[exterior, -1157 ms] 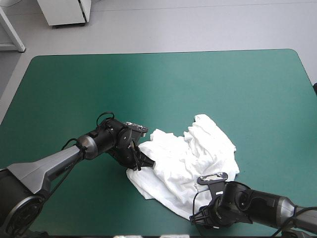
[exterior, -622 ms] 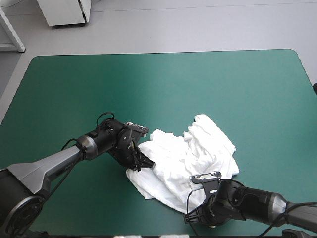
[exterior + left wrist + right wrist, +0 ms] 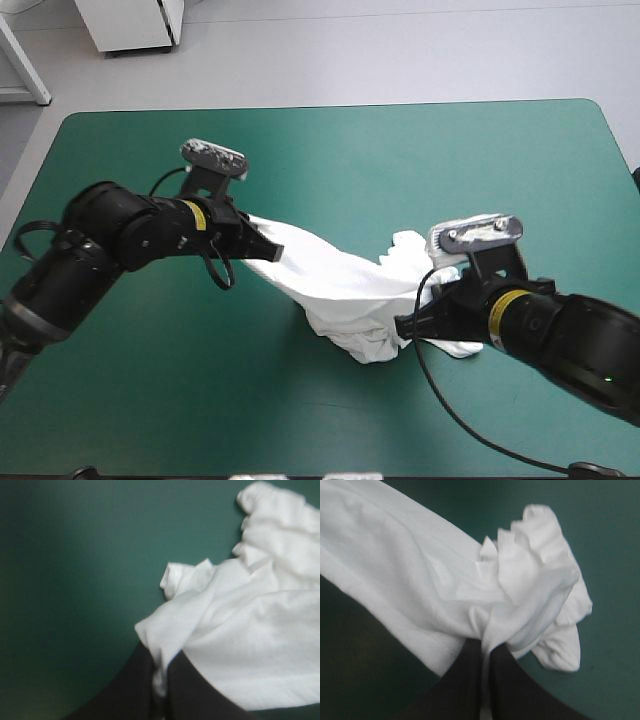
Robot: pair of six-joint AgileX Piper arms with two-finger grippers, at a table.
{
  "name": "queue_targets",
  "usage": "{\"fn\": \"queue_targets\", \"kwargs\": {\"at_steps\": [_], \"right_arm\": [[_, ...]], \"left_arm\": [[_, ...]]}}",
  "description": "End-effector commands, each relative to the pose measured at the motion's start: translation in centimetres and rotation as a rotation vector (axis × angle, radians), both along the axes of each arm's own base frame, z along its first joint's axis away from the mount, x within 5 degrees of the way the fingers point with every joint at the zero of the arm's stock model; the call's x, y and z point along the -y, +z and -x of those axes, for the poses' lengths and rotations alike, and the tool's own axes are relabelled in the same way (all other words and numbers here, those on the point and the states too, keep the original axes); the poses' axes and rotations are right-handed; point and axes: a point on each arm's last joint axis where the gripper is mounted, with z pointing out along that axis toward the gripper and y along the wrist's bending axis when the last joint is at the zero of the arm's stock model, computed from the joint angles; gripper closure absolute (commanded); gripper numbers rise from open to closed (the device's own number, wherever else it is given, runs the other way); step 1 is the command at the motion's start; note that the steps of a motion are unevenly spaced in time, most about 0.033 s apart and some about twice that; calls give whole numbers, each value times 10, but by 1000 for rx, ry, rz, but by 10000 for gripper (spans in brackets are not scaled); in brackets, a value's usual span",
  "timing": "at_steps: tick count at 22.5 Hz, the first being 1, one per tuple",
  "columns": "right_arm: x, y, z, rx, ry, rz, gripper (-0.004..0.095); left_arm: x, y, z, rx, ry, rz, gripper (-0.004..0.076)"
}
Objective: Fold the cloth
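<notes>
In the high view we see the T-shirt [image 3: 335, 285] stretched as a white band between our two pincers, over the middle of the teal-green counter [image 3: 420, 160]. Its bunched bulk sags beside the right pincer [image 3: 405, 328], which grips one end. The left pincer [image 3: 268, 250] grips the other end. In the left wrist view, the black fingers are all but closed on a white fold. In the right wrist view, the fingers likewise pinch gathered fabric, and the cloth fans out ahead of them.
</notes>
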Motion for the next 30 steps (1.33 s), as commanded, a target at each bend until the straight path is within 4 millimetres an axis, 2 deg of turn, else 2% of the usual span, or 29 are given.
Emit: {"fn": "queue_targets", "kwargs": {"at_steps": [1, 6, 9, 10, 13, 14, 18, 21, 24, 26, 27, 28, 29, 30], "right_arm": [[17, 54, 0, 187, 8, -72, 925], [36, 117, 2, 391, 29, -130, 923], [48, 152, 5, 521, 33, -140, 923], [55, 174, 6, 603, 40, -139, 923], [60, 201, 8, 705, 56, -137, 923], [63, 215, 8, 772, 41, -120, 923], [75, 253, 11, 1005, -11, -144, 923], [78, 268, 15, 1134, -34, -188, 923], [75, 265, 10, 1108, -66, -151, 923], [69, 256, 1, 1022, -132, -103, 924], [64, 251, -7, 982, -194, -71, 925], [65, 250, -8, 985, -217, -57, 925], [61, 248, -15, 973, -237, -33, 925], [59, 246, -20, 962, -248, -23, 925]], "left_arm": [[-14, 68, 19, 221, -26, 113, 734], [-34, 147, 47, 479, -48, 234, 734], [-51, 183, 68, 617, -34, 296, 734], [-62, 203, 81, 709, -17, 331, 734], [-74, 228, 99, 849, -27, 390, 734], [-81, 243, 110, 957, -35, 446, 734], [-91, 272, 132, 1187, -63, 596, 734], [-92, 277, 134, 1250, -65, 610, 734], [-87, 275, 127, 1249, -66, 581, 734], [-75, 266, 105, 1185, -52, 501, 734], [-64, 254, 84, 1099, -35, 430, 734], [-58, 246, 72, 1034, -19, 388, 734], [-45, 228, 46, 914, 19, 310, 734], [-41, 220, 36, 867, 37, 272, 734]]}}
